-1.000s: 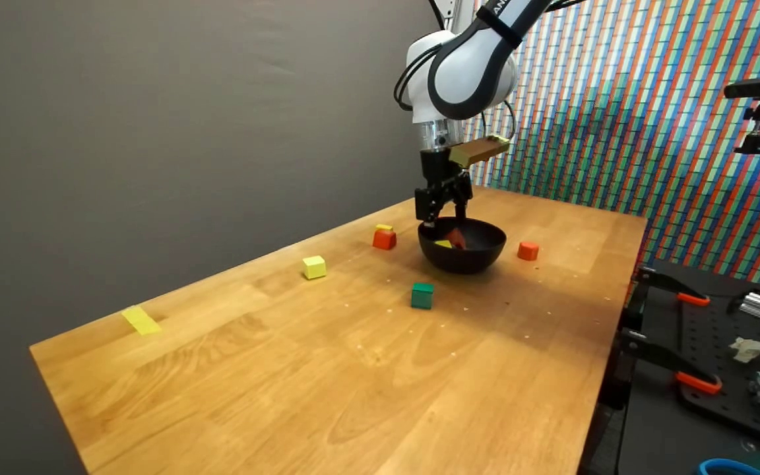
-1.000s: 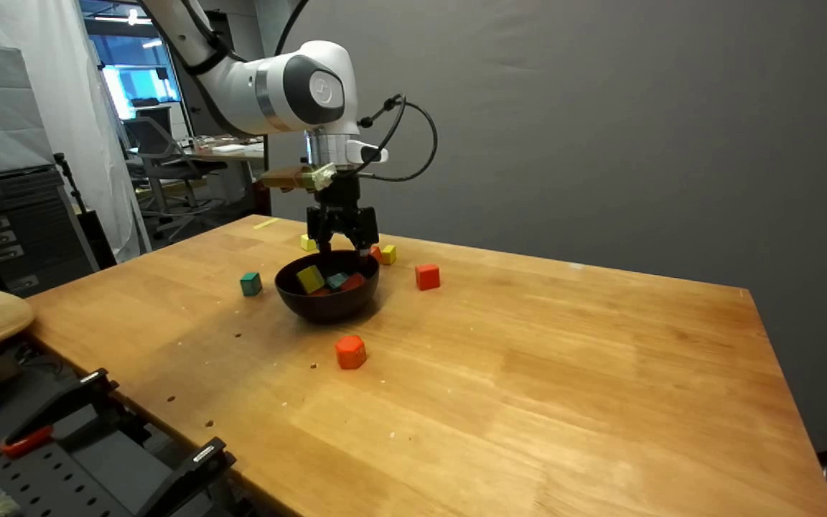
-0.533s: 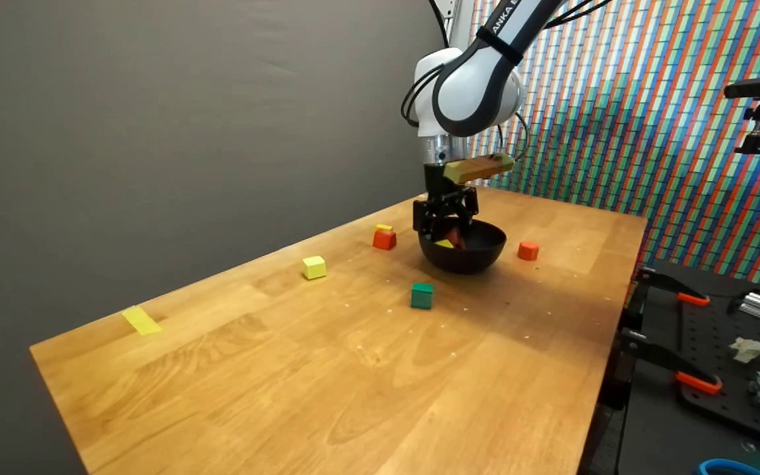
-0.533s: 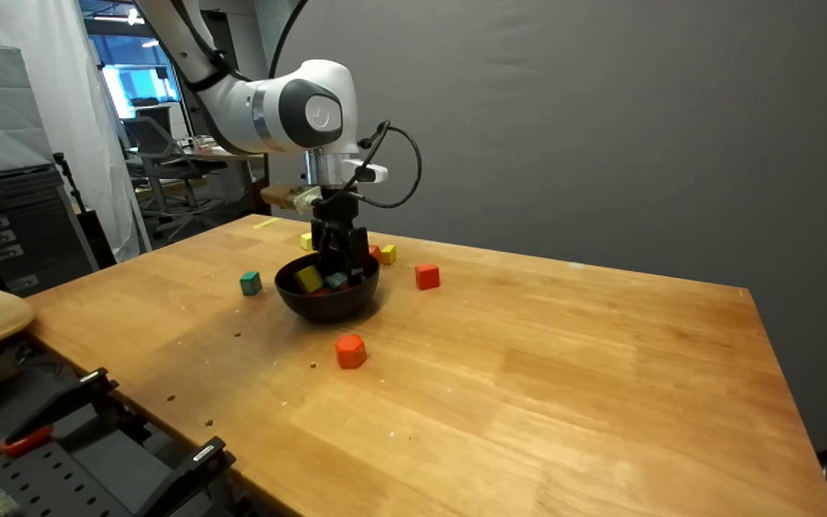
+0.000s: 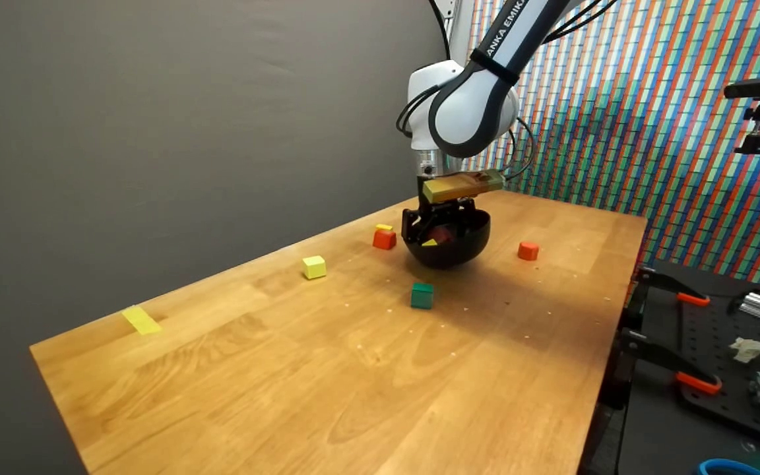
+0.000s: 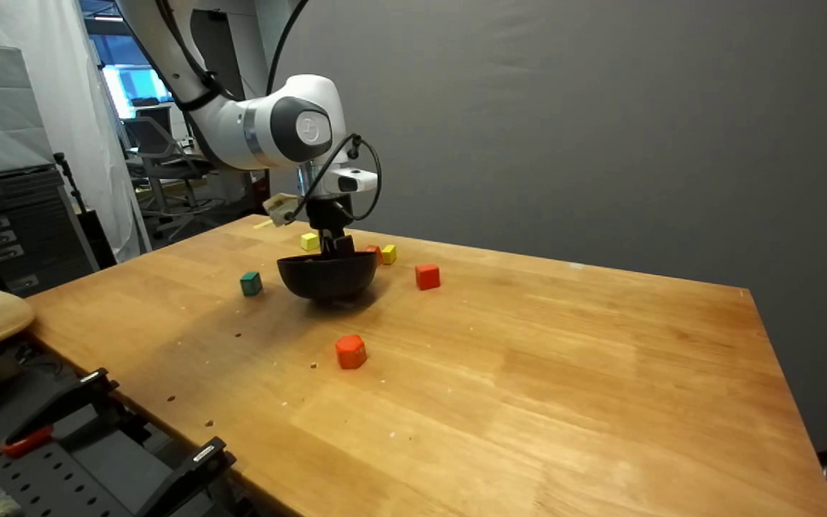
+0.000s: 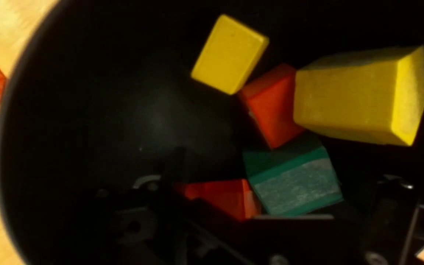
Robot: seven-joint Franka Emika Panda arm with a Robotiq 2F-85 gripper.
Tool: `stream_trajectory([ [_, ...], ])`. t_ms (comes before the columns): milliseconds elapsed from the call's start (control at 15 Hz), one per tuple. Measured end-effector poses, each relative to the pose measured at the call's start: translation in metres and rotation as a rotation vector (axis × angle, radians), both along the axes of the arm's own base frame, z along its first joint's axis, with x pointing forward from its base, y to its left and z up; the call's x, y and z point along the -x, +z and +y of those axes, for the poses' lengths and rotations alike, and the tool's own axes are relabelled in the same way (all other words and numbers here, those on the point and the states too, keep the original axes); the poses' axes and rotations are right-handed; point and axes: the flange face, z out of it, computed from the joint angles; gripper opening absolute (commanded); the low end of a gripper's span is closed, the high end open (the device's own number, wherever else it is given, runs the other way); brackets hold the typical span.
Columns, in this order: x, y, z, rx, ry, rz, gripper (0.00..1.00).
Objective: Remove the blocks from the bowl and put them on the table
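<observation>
Under the gripper (image 5: 441, 229), the bowl (image 6: 326, 278) has just slid and tipped as the fingers (image 5: 411, 227) came down into it; its inside no longer shows in an exterior view. Likely contact with the bowl wall, so anything inside may roll; I'd ease off before gripping. Fingers stand apart, nothing held. Between them in the wrist view: green block (image 7: 296, 184) and low red block (image 7: 223, 191), the latter partly hidden. Off their camera side: second red block (image 7: 276, 114), yellow block (image 7: 230, 55), wider yellow block (image 7: 348, 99). Tight packing plus the bowl wall limits finger room. Around the gripper on the table (image 5: 353, 396): loose green block (image 5: 422, 296), orange block (image 5: 528, 251), both apart from the bowl, shouldn't obstruct a lift. Yellow strip (image 5: 141, 320) well away.
</observation>
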Motion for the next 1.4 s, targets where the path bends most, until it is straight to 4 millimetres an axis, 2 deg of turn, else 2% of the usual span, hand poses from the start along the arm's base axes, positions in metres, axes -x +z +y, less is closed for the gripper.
stream_trajectory([
  [333, 0.001, 0.000, 0.000, 0.002, -0.040, -0.001, 0.34],
  [533, 0.004, -0.001, -0.003, -0.011, -0.067, 0.004, 0.25],
  [1000, 0.017, 0.003, -0.020, -0.054, -0.108, 0.013, 0.25],
  [1200, 0.027, 0.023, -0.029, -0.083, -0.063, 0.007, 0.25],
  [1400, 0.043, 0.056, -0.028, -0.092, -0.032, -0.024, 0.25],
])
